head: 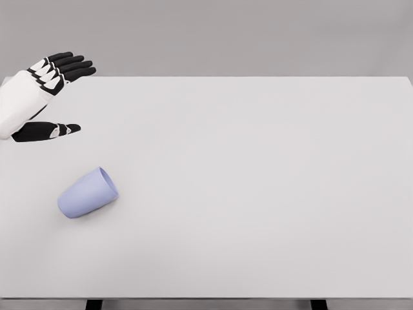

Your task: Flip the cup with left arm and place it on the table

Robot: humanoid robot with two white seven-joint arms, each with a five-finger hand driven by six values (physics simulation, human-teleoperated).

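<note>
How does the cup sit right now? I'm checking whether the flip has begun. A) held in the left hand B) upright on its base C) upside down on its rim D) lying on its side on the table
D: the cup lies on its side on the table, and the left hand hovers open above and to its left, apart from it.

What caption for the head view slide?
Left hand open above the table, apart from the lavender cup lying on its side.
</note>
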